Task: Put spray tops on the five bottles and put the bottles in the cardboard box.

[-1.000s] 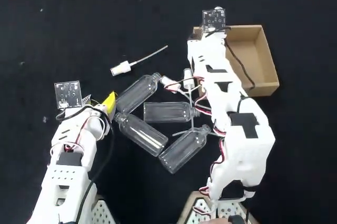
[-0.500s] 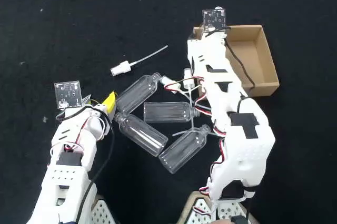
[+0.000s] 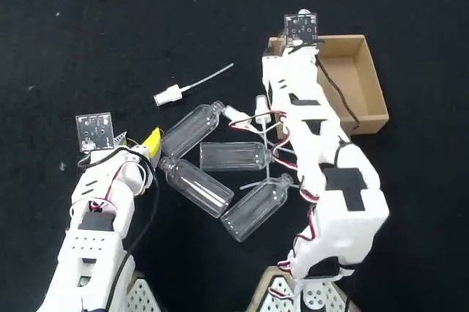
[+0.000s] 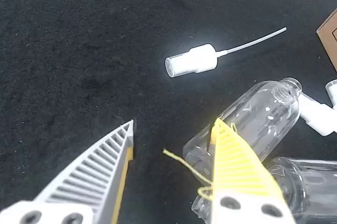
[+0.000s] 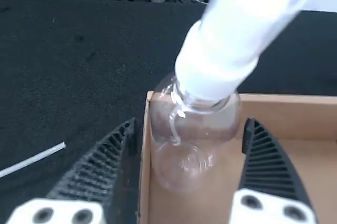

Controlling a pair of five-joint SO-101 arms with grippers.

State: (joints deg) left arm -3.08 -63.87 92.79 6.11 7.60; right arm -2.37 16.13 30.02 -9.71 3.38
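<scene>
The black table (image 3: 88,34) carries the cardboard box (image 3: 350,70) at 1 o'clock. The right gripper (image 5: 188,124) sits at the box's 9 o'clock wall, fingers spread on either side of a capped bottle (image 5: 189,153). The left gripper (image 4: 174,122) hangs at 8 o'clock, fingers spread, beside 4 open bottles (image 3: 234,156) lying mid-table. 1 loose spray top (image 3: 168,95) lies at their 11 o'clock, with 2 more spray tops (image 3: 234,115) at their 1 o'clock.

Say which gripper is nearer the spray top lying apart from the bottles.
Left. The left gripper sits close to that spray top; the right gripper is away over the cardboard box.
</scene>
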